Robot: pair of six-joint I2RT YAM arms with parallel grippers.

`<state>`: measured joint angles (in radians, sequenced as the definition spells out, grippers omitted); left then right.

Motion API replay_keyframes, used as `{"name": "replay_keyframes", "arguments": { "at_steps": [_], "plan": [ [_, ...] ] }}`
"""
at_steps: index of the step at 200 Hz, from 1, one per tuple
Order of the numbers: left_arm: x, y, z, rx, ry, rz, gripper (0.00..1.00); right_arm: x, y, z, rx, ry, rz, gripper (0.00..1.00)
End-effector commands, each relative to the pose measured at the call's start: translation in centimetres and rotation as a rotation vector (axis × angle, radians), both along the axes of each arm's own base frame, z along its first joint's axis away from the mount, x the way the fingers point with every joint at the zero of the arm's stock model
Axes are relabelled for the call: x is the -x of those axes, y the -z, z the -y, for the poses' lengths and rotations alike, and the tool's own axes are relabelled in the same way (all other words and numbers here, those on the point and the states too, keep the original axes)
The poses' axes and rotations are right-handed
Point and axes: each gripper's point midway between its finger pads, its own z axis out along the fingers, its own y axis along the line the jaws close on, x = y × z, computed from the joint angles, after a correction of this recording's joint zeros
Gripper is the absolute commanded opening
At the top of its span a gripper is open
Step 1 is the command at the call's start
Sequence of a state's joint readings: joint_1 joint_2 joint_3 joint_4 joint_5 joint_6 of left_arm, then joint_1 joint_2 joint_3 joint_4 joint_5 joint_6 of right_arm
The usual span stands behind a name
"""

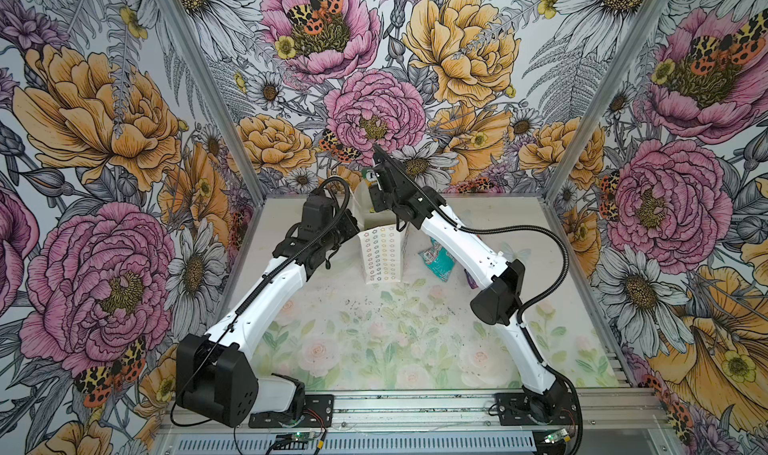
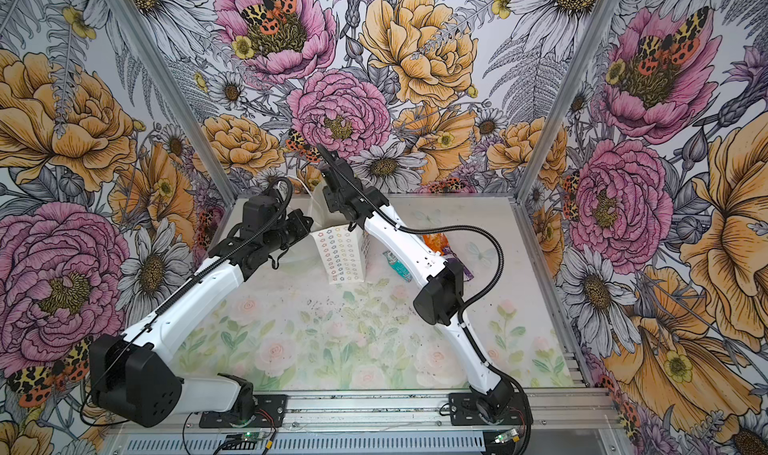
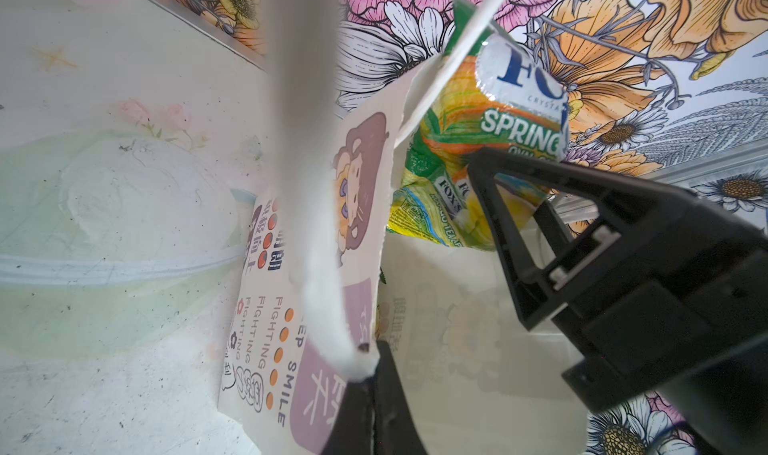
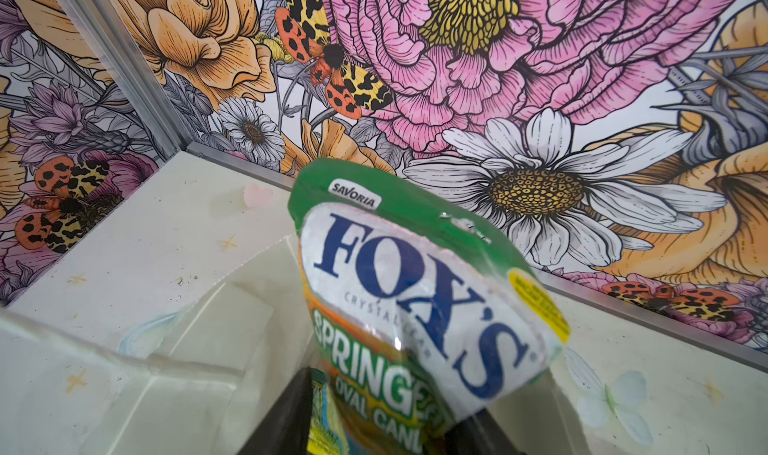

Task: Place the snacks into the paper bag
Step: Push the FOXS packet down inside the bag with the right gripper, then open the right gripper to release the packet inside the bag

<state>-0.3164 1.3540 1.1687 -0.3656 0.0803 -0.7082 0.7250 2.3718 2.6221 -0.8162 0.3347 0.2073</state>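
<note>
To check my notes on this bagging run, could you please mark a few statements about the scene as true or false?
1. The left gripper is shut at the top of the paper bag. True.
2. The FOX'S packet lies flat on the table. False: it is at the right gripper, over the bag's open mouth.
3. A teal packet lies on the table beside the bag. True.
4. The paper bag lies on its side. False: it stands upright.
</note>
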Motion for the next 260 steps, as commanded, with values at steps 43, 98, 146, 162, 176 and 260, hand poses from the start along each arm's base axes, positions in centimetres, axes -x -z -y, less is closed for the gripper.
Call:
{"name": "replay_keyframes", "arguments": {
  "at_steps": [43,98,146,162,176,260],
  "plan": [
    [0.3,0.5,0.4,0.009,0.014,-0.022,0.00,1.2,-2.5,-0.6,-0.066,-0.096,0.010,0.46],
    [0.3,0.7,0.4,0.007,0.015,-0.026,0.00,2.4,-3.8,0.0,-0.063,-0.131,0.009,0.48],
    [0.3,0.7,0.4,0.005,0.014,-0.026,0.00,3.0,-6.6,1.7,-0.041,-0.102,0.070,0.50],
    [0.3,0.7,0.4,0.006,0.014,-0.024,0.00,3.1,-7.2,2.1,-0.034,-0.091,0.086,0.49],
    [0.3,0.7,0.4,0.005,0.014,-0.025,0.00,3.2,-7.8,2.3,-0.032,-0.089,0.097,0.50],
    [0.2,0.7,0.4,0.007,0.015,-0.027,0.00,5.2,-9.8,3.0,-0.088,-0.123,0.090,0.51]
  ]
}}
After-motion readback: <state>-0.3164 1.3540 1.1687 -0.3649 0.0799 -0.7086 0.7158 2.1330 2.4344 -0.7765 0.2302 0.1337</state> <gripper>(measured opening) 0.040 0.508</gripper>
